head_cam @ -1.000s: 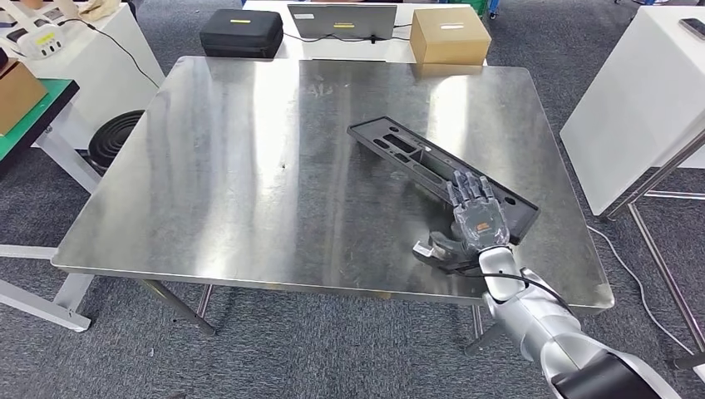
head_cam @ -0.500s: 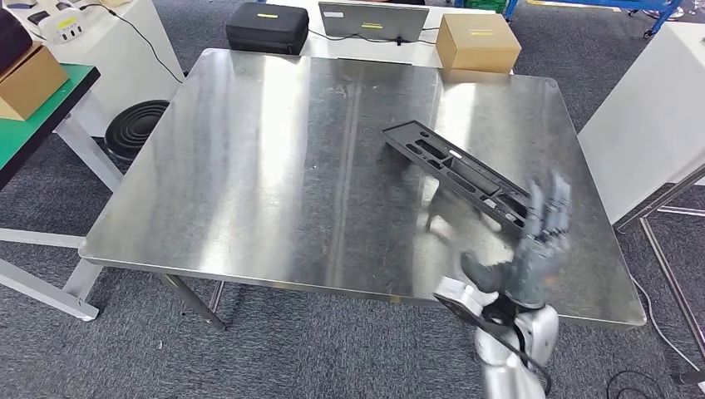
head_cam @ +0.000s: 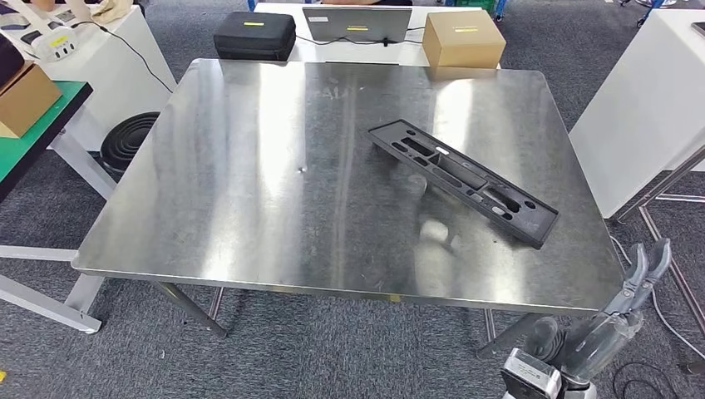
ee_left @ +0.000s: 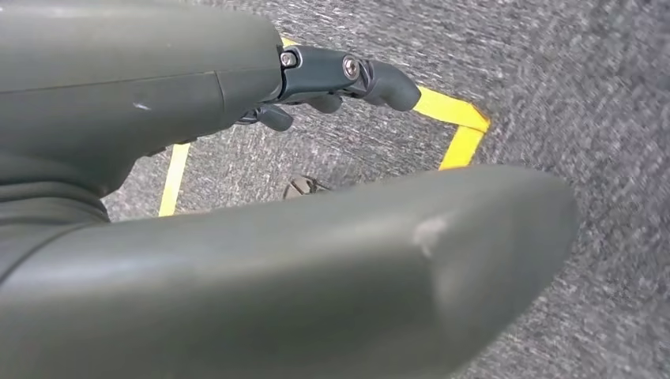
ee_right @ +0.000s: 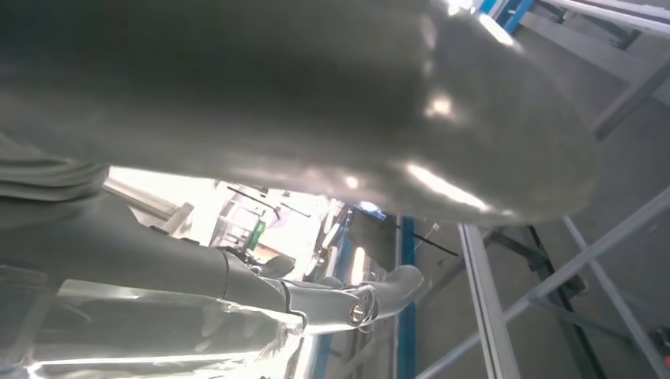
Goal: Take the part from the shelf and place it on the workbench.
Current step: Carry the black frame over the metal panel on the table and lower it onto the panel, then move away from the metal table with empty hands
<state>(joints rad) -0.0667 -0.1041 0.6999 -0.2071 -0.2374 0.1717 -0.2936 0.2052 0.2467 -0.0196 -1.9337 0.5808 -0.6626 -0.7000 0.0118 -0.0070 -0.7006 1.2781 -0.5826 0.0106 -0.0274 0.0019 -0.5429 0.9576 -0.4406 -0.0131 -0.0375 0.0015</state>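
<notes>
- While lying flat on workbench (head_cam: 249, 183), black part (head_cam: 462, 179) near its right edge
- Right hand (head_cam: 611, 320) below that edge, fingers spread, empty
- Left hand (ee_left: 332, 79) over carpet, grip unclear

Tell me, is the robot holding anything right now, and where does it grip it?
Nothing. The right hand is off the table, fingers apart; the left hand holds nothing. The part lies free.

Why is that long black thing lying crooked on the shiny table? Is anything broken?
Nothing looks broken. The black part lies flat but slanted across the workbench, near its right edge. The right hand holds nothing.
</notes>
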